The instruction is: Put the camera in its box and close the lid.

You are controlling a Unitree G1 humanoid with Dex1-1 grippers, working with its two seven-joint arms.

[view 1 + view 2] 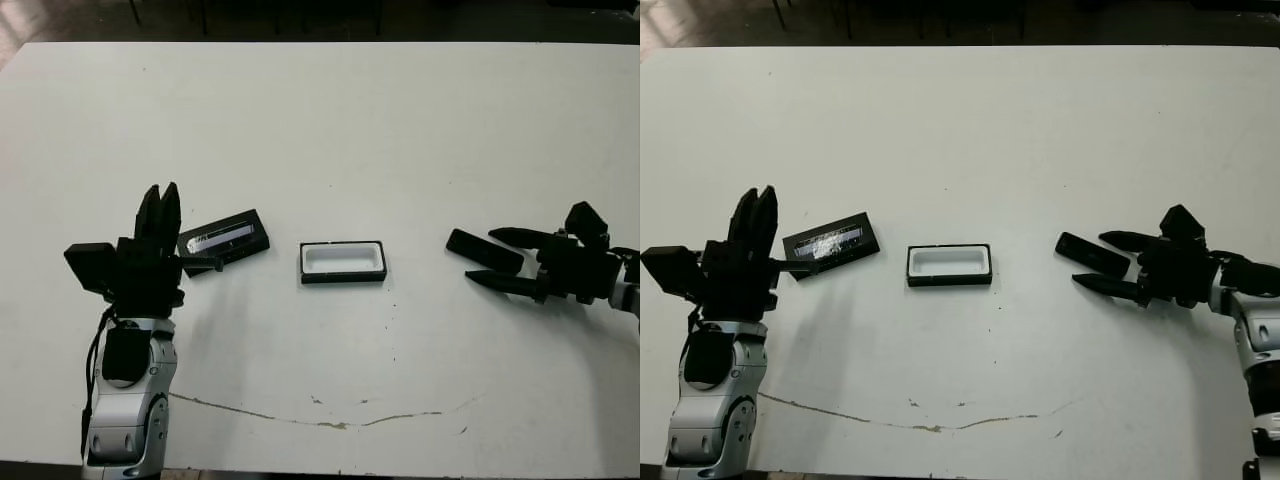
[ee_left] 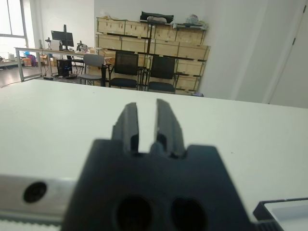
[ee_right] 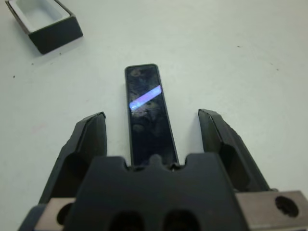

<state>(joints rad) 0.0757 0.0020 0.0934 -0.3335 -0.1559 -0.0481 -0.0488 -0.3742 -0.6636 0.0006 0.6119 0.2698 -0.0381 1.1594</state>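
Note:
The camera [image 1: 1092,255], a slim black bar, lies flat on the white table at the right. My right gripper [image 1: 481,255] is open, one finger on each side of the camera without gripping it; the right wrist view shows the camera [image 3: 149,115] between the spread fingers [image 3: 89,137]. The box [image 1: 343,276], black-walled with a white lining, sits uncovered at mid-table. Left of it lies the lid [image 1: 225,238], black with a silvery strip. My left gripper [image 1: 162,195] is shut and holds nothing; it points away just left of the lid, and part of the hand overlaps the lid's near corner.
A thin brownish crack line [image 1: 330,422] runs across the table near the front edge. Open white tabletop stretches beyond the objects to the far edge [image 1: 320,44]. In the left wrist view, chairs [image 2: 126,70] and wooden shelving [image 2: 154,45] stand past the table.

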